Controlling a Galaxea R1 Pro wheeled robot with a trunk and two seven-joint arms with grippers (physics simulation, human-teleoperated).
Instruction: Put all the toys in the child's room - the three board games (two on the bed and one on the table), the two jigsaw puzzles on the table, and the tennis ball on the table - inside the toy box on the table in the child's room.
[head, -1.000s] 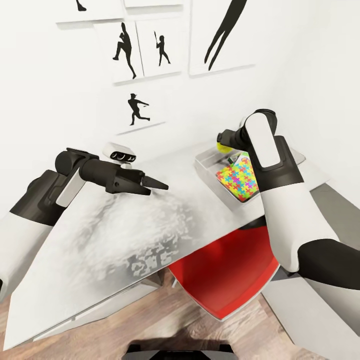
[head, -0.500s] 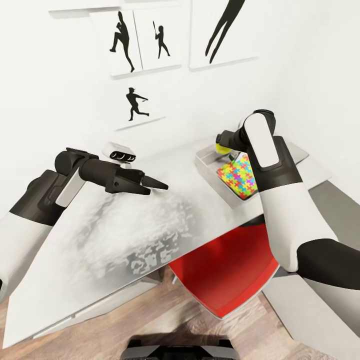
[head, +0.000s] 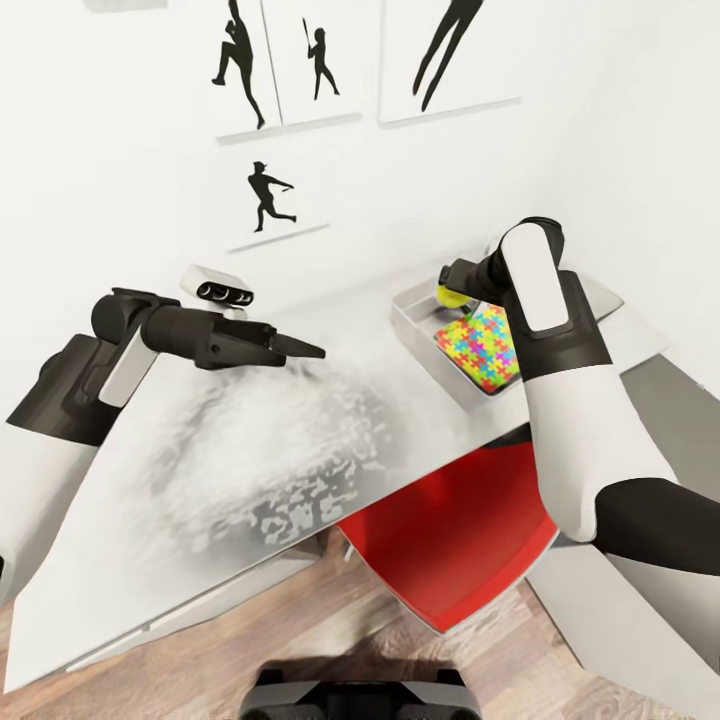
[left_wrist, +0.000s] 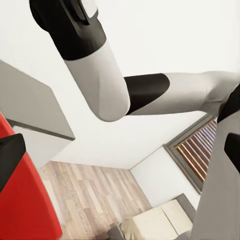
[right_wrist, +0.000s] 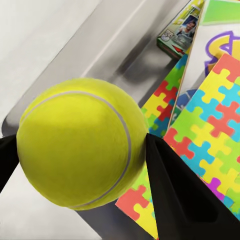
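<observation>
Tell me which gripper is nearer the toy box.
Right. The right gripper holds the tennis ball above the toy box; the left gripper hovers over the table, well away.

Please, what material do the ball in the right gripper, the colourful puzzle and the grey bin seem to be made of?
Tennis ball: fuzzy felt, probably over rubber; matte yellow-green with a white curved seam.
Jigsaw puzzle: likely card or foam; flat, matte interlocking pieces in bright colours.
Toy box: likely plastic; smooth plain grey sloping walls, though this render leaves it open.

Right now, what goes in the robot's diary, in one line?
right hand: holding ball | over box | puzzle inside | left hand: empty
</observation>
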